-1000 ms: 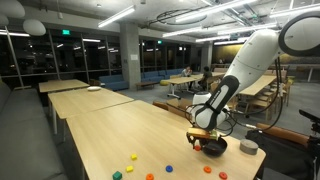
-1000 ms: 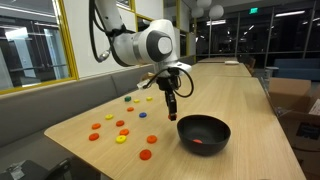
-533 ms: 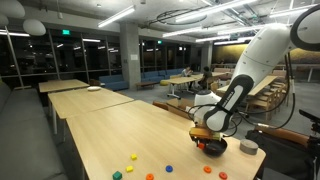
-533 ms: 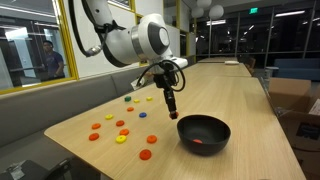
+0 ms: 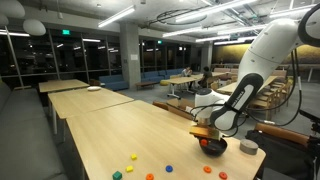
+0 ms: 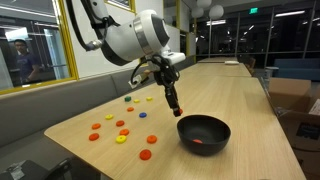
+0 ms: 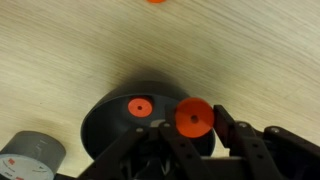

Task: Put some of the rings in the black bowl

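Note:
The black bowl fills the lower middle of the wrist view, with one orange ring lying inside it. My gripper is shut on a second orange ring, held on edge just above the bowl's rim. In both exterior views the gripper hangs close over the bowl, at its left edge. Loose rings in orange, yellow and blue lie scattered on the wooden table.
A roll of grey tape stands right beside the bowl. More rings lie near the table's front edge. The long wooden table stretches away behind the bowl; other tables and chairs stand beyond.
The arm has leaned over and the gripper has shifted slightly toward the bowl, still holding the orange ring. The bowl and the loose rings have not moved.

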`<state>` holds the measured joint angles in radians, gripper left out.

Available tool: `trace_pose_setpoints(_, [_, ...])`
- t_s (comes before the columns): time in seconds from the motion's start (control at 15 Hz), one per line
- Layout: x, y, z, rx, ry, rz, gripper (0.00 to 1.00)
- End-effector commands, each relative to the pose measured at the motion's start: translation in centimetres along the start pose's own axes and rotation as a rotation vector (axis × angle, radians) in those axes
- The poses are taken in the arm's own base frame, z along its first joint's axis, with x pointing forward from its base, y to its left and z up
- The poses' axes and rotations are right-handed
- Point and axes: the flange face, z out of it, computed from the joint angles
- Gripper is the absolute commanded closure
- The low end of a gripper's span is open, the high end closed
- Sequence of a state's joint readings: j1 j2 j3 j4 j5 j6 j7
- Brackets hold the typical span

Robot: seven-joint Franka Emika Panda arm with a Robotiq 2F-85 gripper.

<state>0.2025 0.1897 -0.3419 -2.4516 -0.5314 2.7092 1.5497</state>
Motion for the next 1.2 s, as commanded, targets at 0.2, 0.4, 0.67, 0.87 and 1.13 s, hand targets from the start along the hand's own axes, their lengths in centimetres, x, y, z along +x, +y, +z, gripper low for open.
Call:
trace_pose_setpoints(0.2, [1.4, 2.2, 0.4, -0.055, 0.018, 0.131, 0.83])
trace_pose_setpoints(0.4, [1.6, 2.6, 1.0, -0.050, -0.012, 0.127, 0.32])
trace_pose_setpoints(0.67, [0.5, 2.7, 0.9, 0.007, -0.078, 0.058, 0.02])
trace_pose_setpoints(0.87, [-2.3, 2.7, 0.1, 0.088, -0.154, -0.028, 0.00])
trace_pose_setpoints(1.13, [-7.7, 2.2, -0.4, 0.135, -0.288, -0.040, 0.00])
